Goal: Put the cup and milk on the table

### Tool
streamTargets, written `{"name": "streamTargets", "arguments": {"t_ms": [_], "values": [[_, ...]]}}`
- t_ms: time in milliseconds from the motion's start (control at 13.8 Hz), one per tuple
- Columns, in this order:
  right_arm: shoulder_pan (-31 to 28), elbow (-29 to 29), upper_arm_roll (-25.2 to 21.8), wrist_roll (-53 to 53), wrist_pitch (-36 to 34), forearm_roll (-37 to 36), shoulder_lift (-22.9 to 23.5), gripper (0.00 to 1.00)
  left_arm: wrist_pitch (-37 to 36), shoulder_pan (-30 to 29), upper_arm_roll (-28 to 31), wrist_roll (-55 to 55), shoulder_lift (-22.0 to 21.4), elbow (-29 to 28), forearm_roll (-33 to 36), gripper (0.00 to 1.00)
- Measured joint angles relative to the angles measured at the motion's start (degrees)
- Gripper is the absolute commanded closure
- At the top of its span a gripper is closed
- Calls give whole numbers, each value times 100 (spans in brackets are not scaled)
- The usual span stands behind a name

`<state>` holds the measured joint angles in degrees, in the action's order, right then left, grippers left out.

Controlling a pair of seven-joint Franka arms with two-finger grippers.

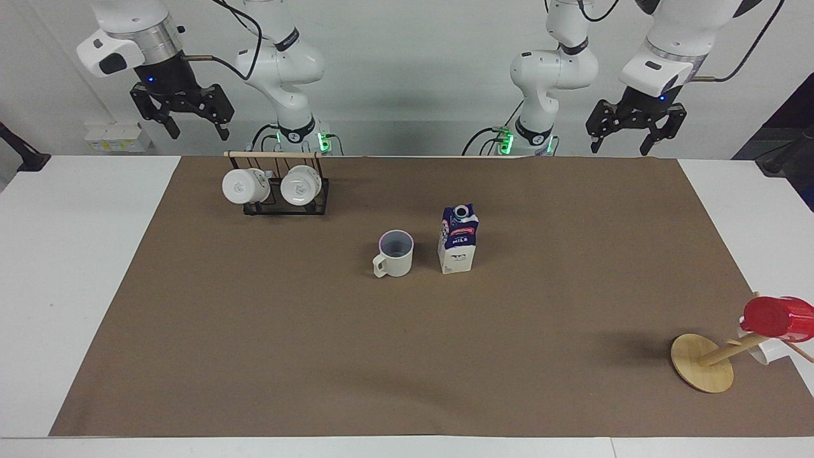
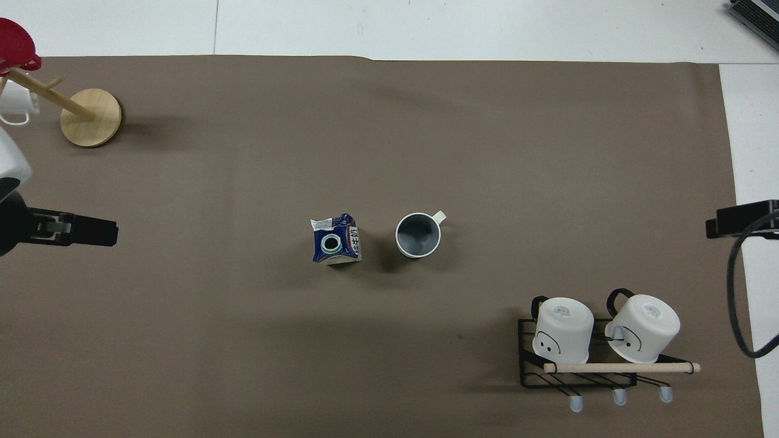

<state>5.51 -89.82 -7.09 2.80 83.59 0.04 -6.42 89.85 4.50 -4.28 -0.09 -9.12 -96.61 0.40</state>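
Cup point(image 1: 395, 253) and milk point(image 1: 458, 239) both stand upright at centre frame of the facing view, on the brown sheet covering the table point(image 1: 76, 267), side by side with a small gap between them, not touching. Cup handle points to the lower left of the frame; the carton's spout is on top and looks uncapped. Right gripper point(image 1: 182, 117) hangs at upper left of the frame, fingers spread wide, holding nothing. Left gripper point(image 1: 634, 133) hangs at upper right, fingers likewise wide and empty. Both are raised high by the edge of the table where the robots stand, well apart from cup and milk. Rack point(image 1: 280, 187) with two white mugs sits at upper left of the sheet, under and slightly inward of the right gripper. Wooden stand point(image 1: 703, 362) carrying a red cup point(image 1: 772, 317) sits at lower right. Judgement: the placing step looks finished, since both items rest free on the table with no gripper near; the step in hand reads as retreat to rest. Next move, if any, calls only for parking the arms clear; no further grasp appears needed. Main risk would be an arm sweeping low over the rack.
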Motion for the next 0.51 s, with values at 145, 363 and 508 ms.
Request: {"name": "streamTargets", "arguments": {"t_ms": [145,363,508], "values": [[1,0,0,0,0,0,0,0,-7,-27,2,0,20,19,0,0],[1,0,0,0,0,0,0,0,-16,-55,22,0,25,29,0,0],[1,0,0,0,0,0,0,0,-20,-69,26,-1,26,29,0,0]]}}
